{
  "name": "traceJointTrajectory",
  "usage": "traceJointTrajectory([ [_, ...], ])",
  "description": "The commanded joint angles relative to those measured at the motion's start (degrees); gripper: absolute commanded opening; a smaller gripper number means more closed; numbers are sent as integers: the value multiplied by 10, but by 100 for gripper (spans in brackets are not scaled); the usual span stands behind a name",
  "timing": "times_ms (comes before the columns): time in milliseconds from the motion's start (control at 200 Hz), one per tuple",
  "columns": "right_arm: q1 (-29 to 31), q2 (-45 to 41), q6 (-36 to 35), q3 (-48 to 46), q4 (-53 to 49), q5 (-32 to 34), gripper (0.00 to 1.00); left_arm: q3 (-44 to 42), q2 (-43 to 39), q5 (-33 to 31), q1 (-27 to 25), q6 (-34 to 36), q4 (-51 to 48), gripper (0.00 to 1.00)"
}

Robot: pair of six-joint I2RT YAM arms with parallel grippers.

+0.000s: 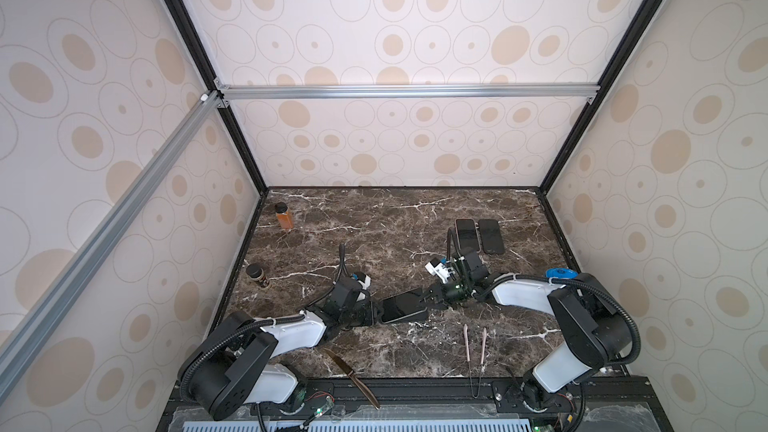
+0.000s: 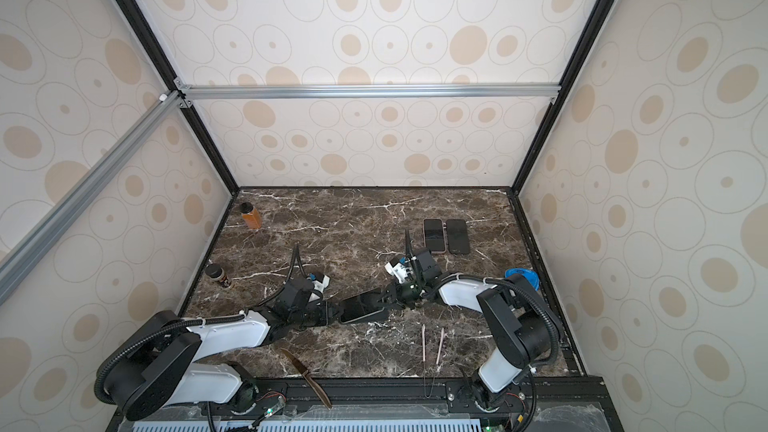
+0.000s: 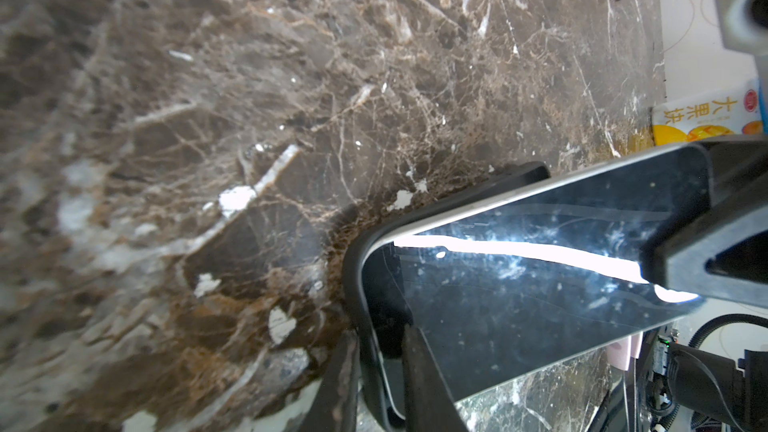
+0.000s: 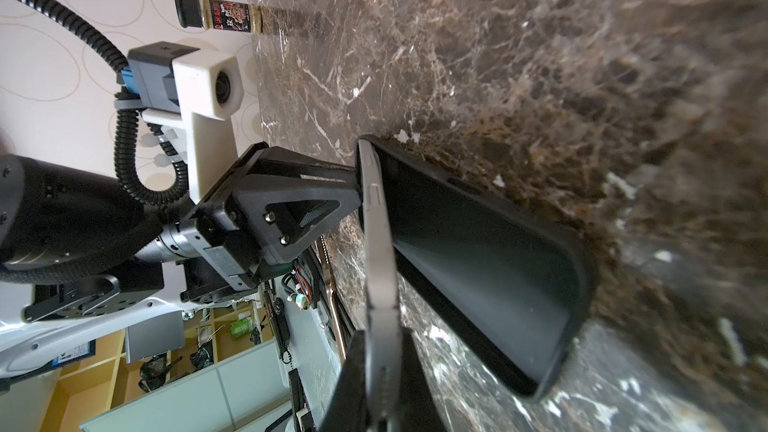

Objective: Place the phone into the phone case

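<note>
The phone [image 1: 402, 303] is a dark slab with a silver rim, tilted above the black phone case [image 1: 409, 318] on the marble table in both top views. Its left end sits inside the case's end. My left gripper [image 1: 380, 310] is shut on that end of the phone case [image 3: 353, 268], one finger outside the wall and one on the phone's screen [image 3: 519, 284]. My right gripper [image 1: 424, 299] is shut on the phone's raised right end. In the right wrist view the phone [image 4: 378, 243] runs edge-on between the fingers, and the open case [image 4: 498, 263] lies beside it.
Two more phones [image 1: 468, 234] [image 1: 491, 236] lie at the back right. An orange bottle [image 1: 284, 216] and a dark jar [image 1: 258, 275] stand along the left wall. A knife [image 1: 351, 376] and tongs [image 1: 476, 351] lie at the front edge. A blue lid [image 1: 561, 273] is behind the right arm.
</note>
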Motion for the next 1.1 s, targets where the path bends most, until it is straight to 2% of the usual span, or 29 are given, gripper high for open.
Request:
traceJointTrajectory([
  [0, 16, 32, 13, -10, -28, 47, 0, 7, 6, 76, -12, -9, 60, 21],
  [225, 17, 39, 11, -8, -26, 47, 0, 3, 0, 94, -12, -11, 73, 21],
  [550, 22, 59, -2, -3, -41, 68, 5, -1, 3, 73, -12, -5, 59, 21],
  [1095, 46, 59, -66, 54, -177, 163, 18, -12, 20, 83, -11, 8, 46, 16],
])
